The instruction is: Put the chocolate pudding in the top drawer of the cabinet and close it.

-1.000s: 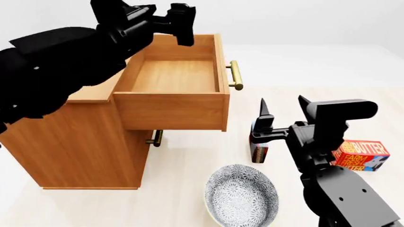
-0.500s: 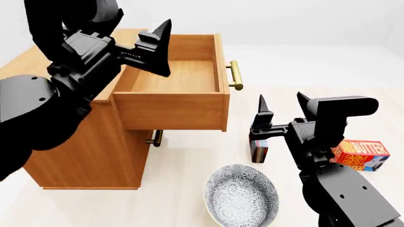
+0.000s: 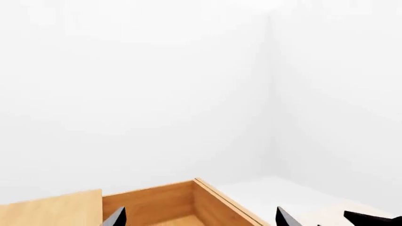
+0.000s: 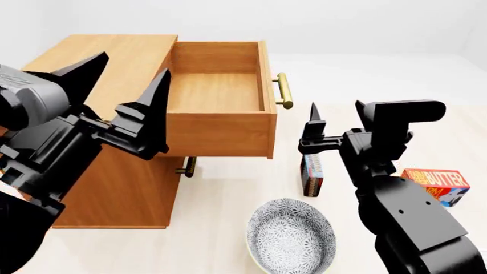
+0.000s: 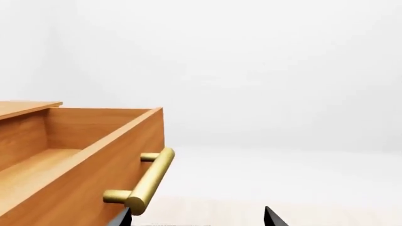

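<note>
The chocolate pudding (image 4: pixel 312 176) stands on the floor beside the cabinet (image 4: pixel 114 171), not yet gripped. The right claw (image 4: pixel 335 117) hovers above it, spread. The top drawer (image 4: pixel 216 94) stands open, empty. The left claw (image 4: pixel 122 91) is spread, holding nothing. Grasping, placing and closing remain.

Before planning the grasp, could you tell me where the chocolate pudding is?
In the head view, the chocolate pudding stands on edge right of the cabinet, below the right hand, near the patterned bowl.

One cabinet (image 4: pixel 106 171), one bowl (image 4: pixel 291 237), one pudding box (image 4: pixel 312 174), seemingly one butter box (image 4: pixel 435 184).
</note>
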